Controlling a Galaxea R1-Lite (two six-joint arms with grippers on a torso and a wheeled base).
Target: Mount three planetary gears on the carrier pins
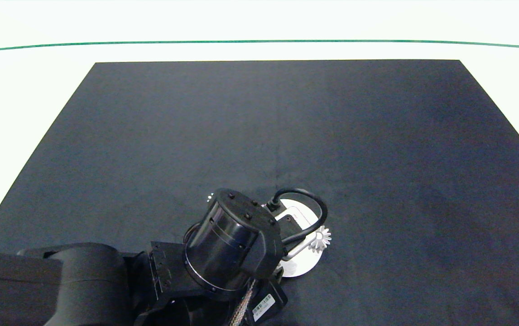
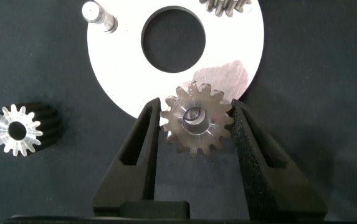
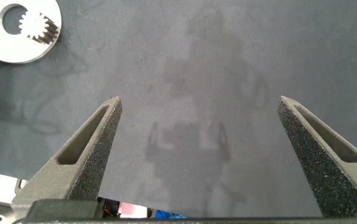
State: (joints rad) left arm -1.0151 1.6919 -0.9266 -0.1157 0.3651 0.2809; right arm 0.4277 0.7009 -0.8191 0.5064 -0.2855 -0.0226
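Observation:
The white carrier disc [image 2: 247, 43] lies on the dark mat. My left gripper [image 2: 197, 106] reaches over its rim, shut on a silvery planetary gear [image 2: 197, 121] that sits over a carrier pin, whose top shows in the gear's centre hole. A second gear [image 2: 225, 6] stands on the disc at the picture's edge, partly cut off. One bare pin [image 2: 97, 14] stands free. A third gear [image 2: 17, 129] lies loose on the mat beside the disc. In the head view the left arm [image 1: 232, 244] covers most of the disc [image 1: 305, 265]. My right gripper [image 3: 200, 99] hangs open over bare mat.
The dark mat [image 1: 286, 127] covers the table, with a white surface around it. In the head view one gear [image 1: 320, 238] shows at the disc's right rim and another [image 1: 210, 197] peeks out past the left wrist. The right arm is outside the head view.

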